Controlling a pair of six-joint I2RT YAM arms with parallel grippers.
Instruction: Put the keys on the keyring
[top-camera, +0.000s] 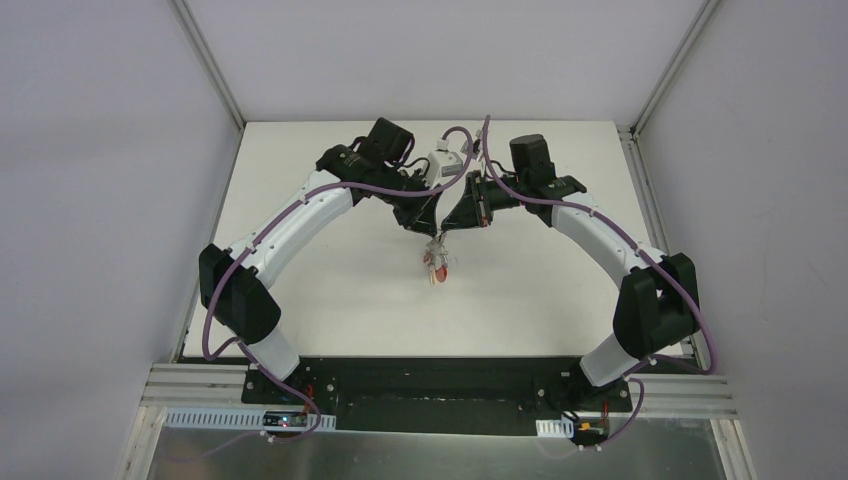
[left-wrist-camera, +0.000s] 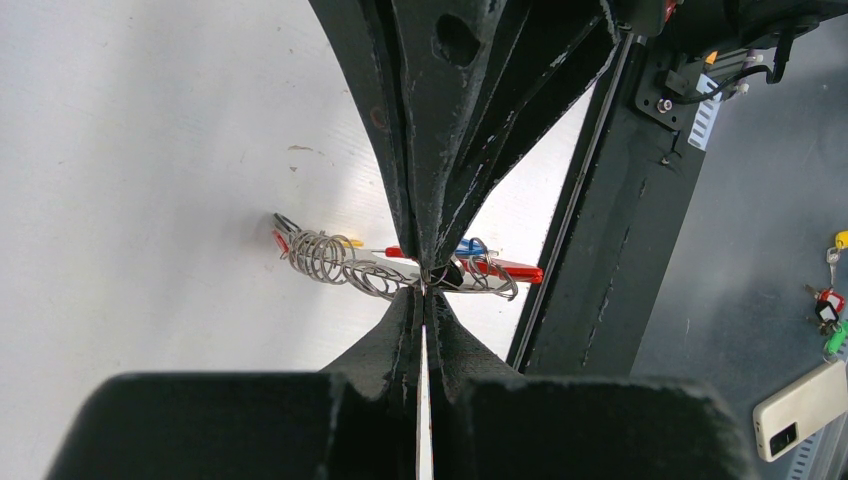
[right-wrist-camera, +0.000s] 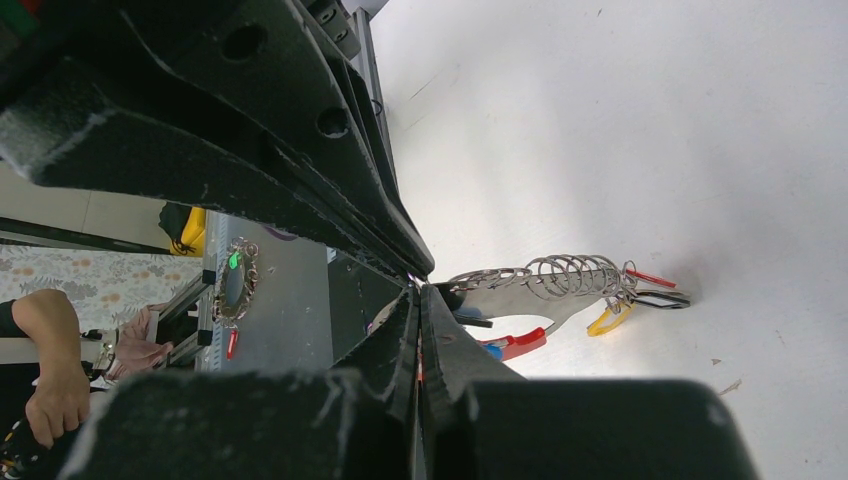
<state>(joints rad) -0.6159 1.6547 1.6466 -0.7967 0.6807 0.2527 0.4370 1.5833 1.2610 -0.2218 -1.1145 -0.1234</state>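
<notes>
Patience suited this step: left tool (left-wrist-camera: 424, 297) and right tool (right-wrist-camera: 418, 290) were both pinched shut, tip to tip, apparently on the keyring (left-wrist-camera: 345, 262). It hung well above the table (top-camera: 330, 300), keys (right-wrist-camera: 608, 320) dangling. Any threading twist needed to be small and slow.

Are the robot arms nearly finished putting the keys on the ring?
Probably close. Done: coloured keys, with yellow, red and blue heads, seem to hang on the keyring. In hand: the left tool and right tool are both pinched shut on the keyring at one spot. Left: I can't tell whether a key there is fully threaded on.
</notes>
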